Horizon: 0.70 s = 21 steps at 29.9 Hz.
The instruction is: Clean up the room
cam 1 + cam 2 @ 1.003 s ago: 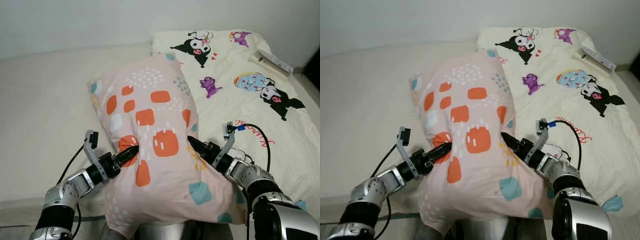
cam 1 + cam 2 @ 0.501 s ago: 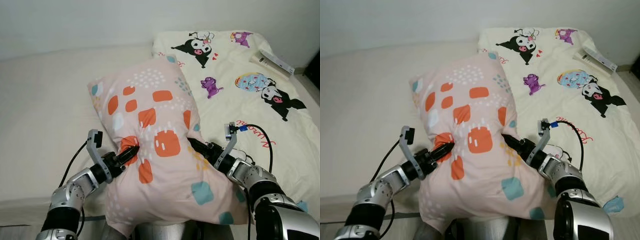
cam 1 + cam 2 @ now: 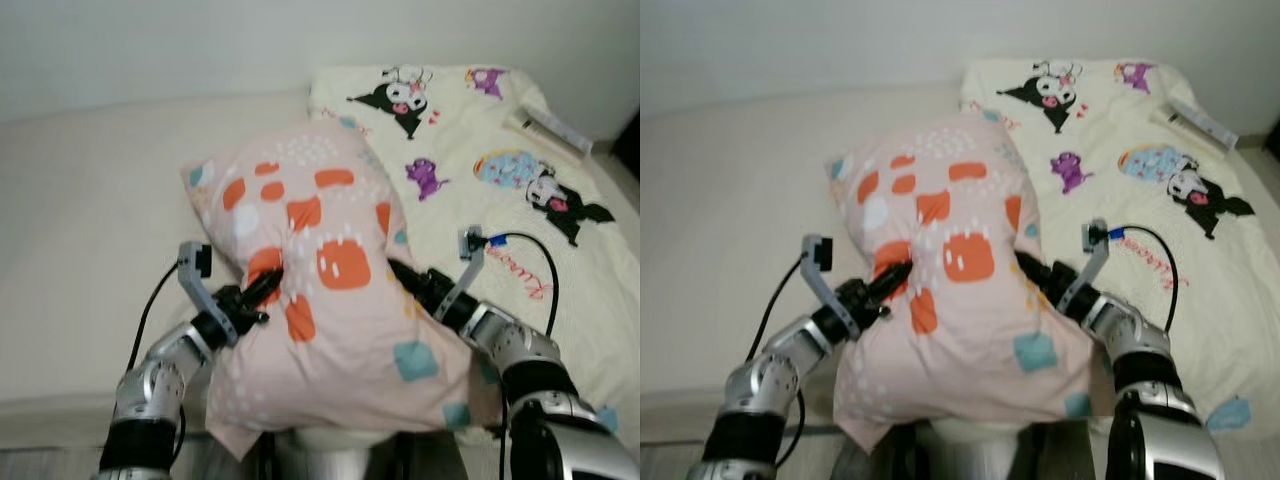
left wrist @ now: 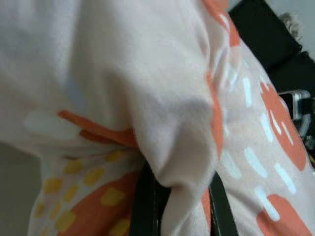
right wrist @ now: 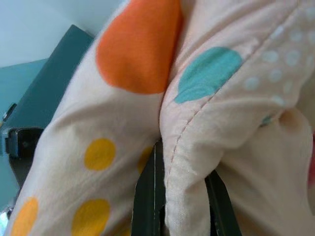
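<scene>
The left gripper and right gripper are each pinching a fold of the pink pillow, holding it up near the robot, over the bed beside the cartoon-print sheet.

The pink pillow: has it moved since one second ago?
Yes. The pink pillow, pinched by the left gripper and right gripper, rose slightly toward the cartoon sheet.

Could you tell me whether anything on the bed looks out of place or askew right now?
The pink patterned pillow is askew: it hangs off the bed's near edge, pinched on either side by the left gripper and the right gripper. A white box lies loose at the cartoon blanket's far corner.
</scene>
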Available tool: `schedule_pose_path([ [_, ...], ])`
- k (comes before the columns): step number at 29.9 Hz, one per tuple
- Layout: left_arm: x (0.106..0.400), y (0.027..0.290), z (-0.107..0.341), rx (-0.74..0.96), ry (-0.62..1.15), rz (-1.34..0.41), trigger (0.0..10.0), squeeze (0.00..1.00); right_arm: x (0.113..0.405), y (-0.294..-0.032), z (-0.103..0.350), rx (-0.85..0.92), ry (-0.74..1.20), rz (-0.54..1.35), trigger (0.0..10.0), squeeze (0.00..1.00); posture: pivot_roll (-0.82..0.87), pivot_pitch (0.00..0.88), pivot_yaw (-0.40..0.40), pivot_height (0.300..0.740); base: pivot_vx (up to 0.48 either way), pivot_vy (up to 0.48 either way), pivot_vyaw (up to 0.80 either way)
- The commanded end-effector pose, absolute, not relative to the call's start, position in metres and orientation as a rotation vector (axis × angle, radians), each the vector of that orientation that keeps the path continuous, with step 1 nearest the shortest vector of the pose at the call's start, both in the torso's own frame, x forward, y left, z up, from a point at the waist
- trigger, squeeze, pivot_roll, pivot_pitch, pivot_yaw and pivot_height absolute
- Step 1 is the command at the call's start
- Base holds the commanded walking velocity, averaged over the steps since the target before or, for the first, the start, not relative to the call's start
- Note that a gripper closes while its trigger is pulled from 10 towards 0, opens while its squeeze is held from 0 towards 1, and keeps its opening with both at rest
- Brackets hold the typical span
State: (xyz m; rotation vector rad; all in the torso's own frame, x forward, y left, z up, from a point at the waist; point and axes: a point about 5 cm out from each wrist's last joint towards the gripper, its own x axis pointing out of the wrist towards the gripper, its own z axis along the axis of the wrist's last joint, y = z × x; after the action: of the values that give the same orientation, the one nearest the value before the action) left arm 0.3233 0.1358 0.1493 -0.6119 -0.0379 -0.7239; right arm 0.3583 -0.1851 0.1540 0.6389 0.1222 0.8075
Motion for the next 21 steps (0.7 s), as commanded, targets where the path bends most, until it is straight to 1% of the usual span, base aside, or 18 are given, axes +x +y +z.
schedule_pose_path([
  [1, 0.317, 0.118, 0.159, -0.581, -0.074, -0.789, 0.0, 0.0, 0.355, -0.158, 0.16, 0.586, 0.106, 0.914, 0.0, 0.0, 0.02, 0.159, 0.06, 0.612, 0.0, 0.0, 0.0],
  [2, 0.317, 0.118, 0.159, -0.581, -0.074, -0.789, 0.0, 0.0, 0.355, -0.158, 0.16, 0.586, 0.106, 0.914, 0.0, 0.0, 0.02, 0.159, 0.06, 0.612, 0.0, 0.0, 0.0],
  [3, 0.315, 0.116, 0.159, -0.542, -0.075, -0.78, 0.0, 0.0, 0.354, -0.156, 0.163, 0.523, 0.079, 0.899, 0.0, 0.0, 0.02, 0.148, 0.056, 0.612, 0.0, 0.0, 0.0],
  [4, 0.315, 0.116, 0.159, -0.472, -0.074, -0.746, 4.3, 0.0, 0.352, -0.156, 0.166, 0.458, 0.047, 0.876, 2.9, 0.0, 0.02, 0.14, 0.051, 0.612, 0.0, 0.0, 0.0],
  [5, 0.314, 0.116, 0.158, -0.428, -0.07, -0.708, 10.0, 0.0, 0.349, -0.157, 0.169, 0.39, 0.009, 0.825, 10.0, 0.0, 0.02, 0.134, 0.049, 0.612, 0.0, 0.0, 0.0],
  [6, 0.314, 0.116, 0.158, -0.428, -0.07, -0.708, 10.0, 0.0, 0.349, -0.157, 0.169, 0.39, 0.009, 0.825, 10.0, 0.0, 0.02, 0.134, 0.049, 0.612, 0.0, 0.0, 0.0],
  [9, 0.314, 0.118, 0.159, -0.336, -0.075, -0.613, 10.0, 0.0, 0.342, -0.161, 0.174, 0.277, -0.066, 0.694, 10.0, 0.0, 0.0, 0.121, 0.052, 0.612, 0.0, 0.0, 0.0],
  [11, 0.313, 0.119, 0.159, -0.314, -0.082, -0.595, 10.0, 0.0, 0.339, -0.161, 0.175, 0.263, -0.078, 0.673, 10.0, 0.0, 0.0, 0.118, 0.053, 0.612, 0.0, 0.0, 0.0],
  [12, 0.312, 0.12, 0.16, -0.271, -0.102, -0.53, 10.0, 0.0, 0.334, -0.163, 0.18, 0.251, -0.13, 0.608, 10.0, 0.0, 0.0, 0.105, 0.057, 0.612, 0.0, 0.0, 0.0],
  [17, 0.312, 0.121, 0.16, -0.249, -0.113, -0.492, 10.0, 0.0, 0.331, -0.165, 0.184, 0.249, -0.16, 0.571, 10.0, 0.0, 0.0, 0.104, 0.057, 0.612, 0.0, 0.0, 0.0],
  [21, 0.312, 0.118, 0.158, -0.191, -0.1, -0.45, 10.0, 0.0, 0.324, -0.163, 0.185, 0.223, -0.185, 0.532, 10.0, 0.0, -0.01, 0.096, 0.056, 0.612, 0.0, 0.0, 0.0],
])
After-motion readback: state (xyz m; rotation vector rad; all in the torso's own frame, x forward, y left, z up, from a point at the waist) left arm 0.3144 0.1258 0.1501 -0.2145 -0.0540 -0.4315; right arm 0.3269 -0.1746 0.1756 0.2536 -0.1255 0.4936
